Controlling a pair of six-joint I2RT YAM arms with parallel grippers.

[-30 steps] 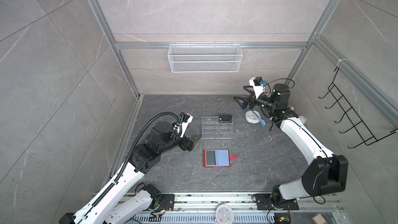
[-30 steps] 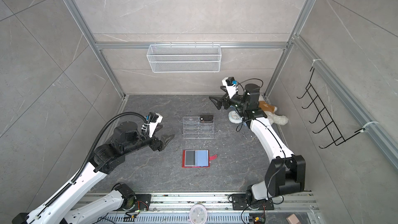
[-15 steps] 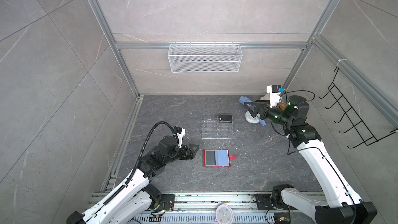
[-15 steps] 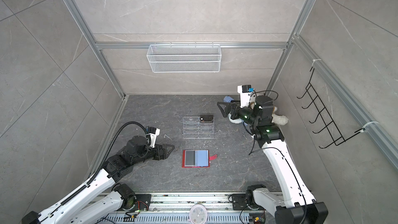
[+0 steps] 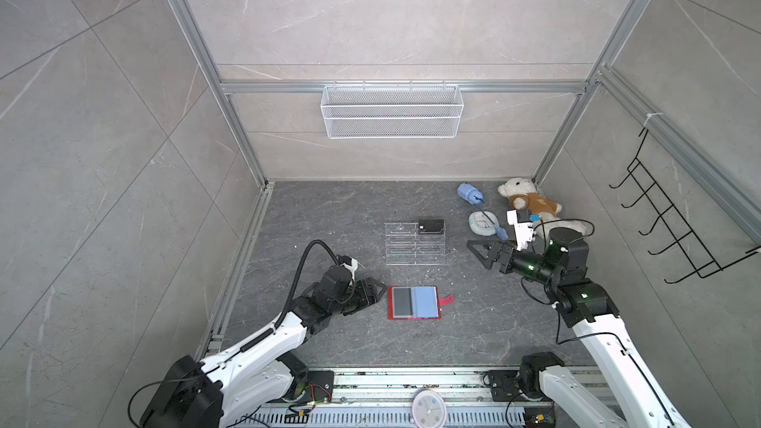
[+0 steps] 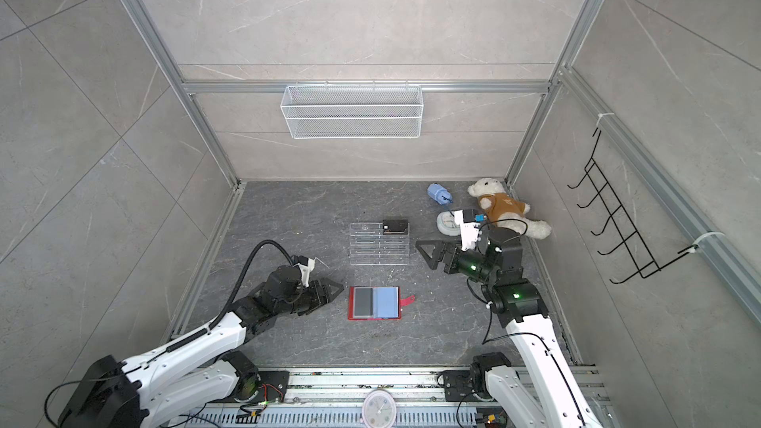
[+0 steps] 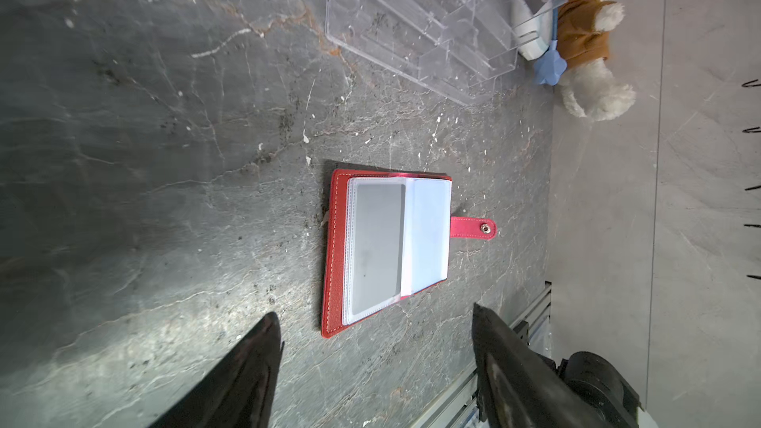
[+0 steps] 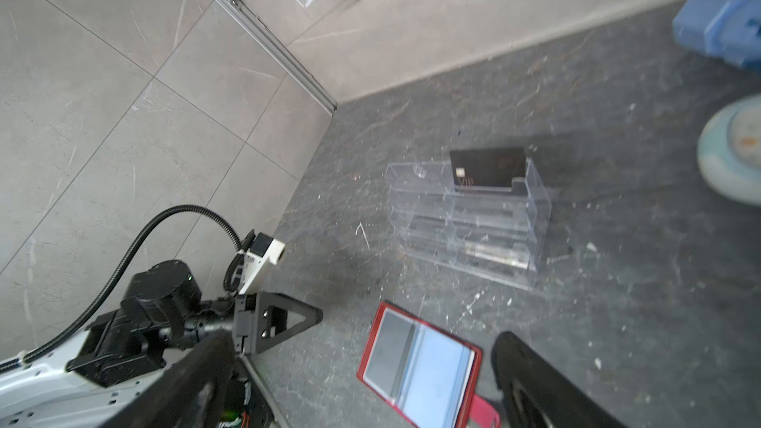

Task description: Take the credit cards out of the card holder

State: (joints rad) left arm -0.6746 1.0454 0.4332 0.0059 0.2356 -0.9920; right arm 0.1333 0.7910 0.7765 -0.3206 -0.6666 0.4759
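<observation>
**Top views.** Holder [image 5: 414, 302] lies open on the floor [image 5: 329, 220].
- One dark card [image 5: 401, 301] sits in the sleeve on the side towards the left gripper [image 5: 372, 291].
- That gripper is just beside the holder's edge, jaws apart and empty.
- Right gripper [image 5: 479, 255] is well apart from the holder, off its tab side, jaws wide and empty.
- Stand [image 5: 415, 247] is behind the holder, with a Vip card [image 5: 431, 225] in it.
- Count: cards two, holder one, stand one, grippers two, bear [image 5: 529, 203] one.
- Clocks two: a clock [image 5: 482, 223] far off the holder's tab side, and a second clock [image 5: 428, 407] on the rail in front of the holder.

**Left wrist.** Fingers [image 7: 255, 364] are spread, nothing between them, short of the holder's cover.
- The card lies flush under clear plastic.
- Risk: nothing pins the holder, so a push on the card probably slides the whole booklet.
- Risk: the jaws may nip the cover or sleeve instead of the card.
- Risk: the pale page [image 7: 428, 232] is loose and could flop over the card.

**Right wrist.** Jaws apart, empty.
- The Vip card stands in the stand's top tier, past the holder.
- Risk: both arms converging on the holder could clash.
</observation>
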